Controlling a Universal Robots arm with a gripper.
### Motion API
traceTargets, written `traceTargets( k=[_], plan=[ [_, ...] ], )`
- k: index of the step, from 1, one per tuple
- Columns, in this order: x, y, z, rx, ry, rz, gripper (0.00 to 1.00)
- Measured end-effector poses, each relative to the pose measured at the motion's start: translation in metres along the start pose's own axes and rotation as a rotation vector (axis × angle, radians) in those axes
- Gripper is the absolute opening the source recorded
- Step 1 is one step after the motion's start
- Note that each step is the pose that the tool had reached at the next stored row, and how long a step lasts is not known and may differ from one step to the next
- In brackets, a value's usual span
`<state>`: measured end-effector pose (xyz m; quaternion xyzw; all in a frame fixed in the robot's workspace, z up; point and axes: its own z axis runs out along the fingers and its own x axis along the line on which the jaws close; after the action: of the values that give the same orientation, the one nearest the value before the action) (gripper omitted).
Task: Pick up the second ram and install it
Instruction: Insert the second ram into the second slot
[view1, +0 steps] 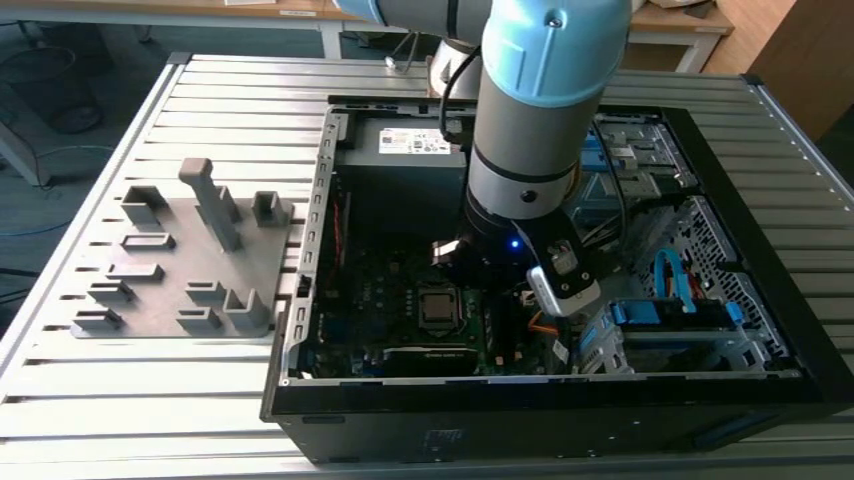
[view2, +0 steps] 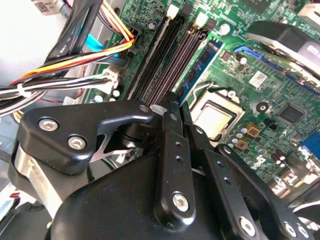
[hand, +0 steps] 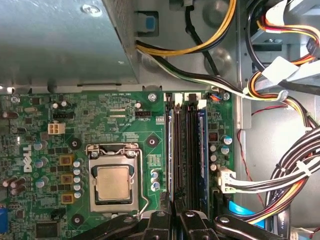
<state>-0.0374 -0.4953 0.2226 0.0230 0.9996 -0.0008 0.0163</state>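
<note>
Second ram (hand: 176, 160), a long thin dark green-black memory stick, apparently sat edge-on, pinched in the black gripper's (hand: 175, 217) narrow jaws, aligned along the green motherboard's (hand: 120, 120) 4 black memory slots (hand: 190, 150) for seating.

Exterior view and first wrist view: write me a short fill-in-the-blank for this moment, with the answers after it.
1. In the exterior view, the arm reaches down into the open computer ___.
2. The grey holder block lies on the table, to the exterior view's ___ of the arm.
3. In the first wrist view, the gripper hangs over the memory slots, beside the processor socket on the ___ circuit board.

Missing words: case; left; green.
</note>
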Motion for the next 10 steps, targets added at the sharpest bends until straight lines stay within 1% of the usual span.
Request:
traceTargets(
  k=[4, 10],
  plan=[
    [-0.0041, 0.0015, 0.0021, 0.0030, 0.0000, 0.000, 0.14],
    [-0.0044, 0.0015, 0.0032, 0.0084, -0.0001, 0.000, 0.14]
  ],
)
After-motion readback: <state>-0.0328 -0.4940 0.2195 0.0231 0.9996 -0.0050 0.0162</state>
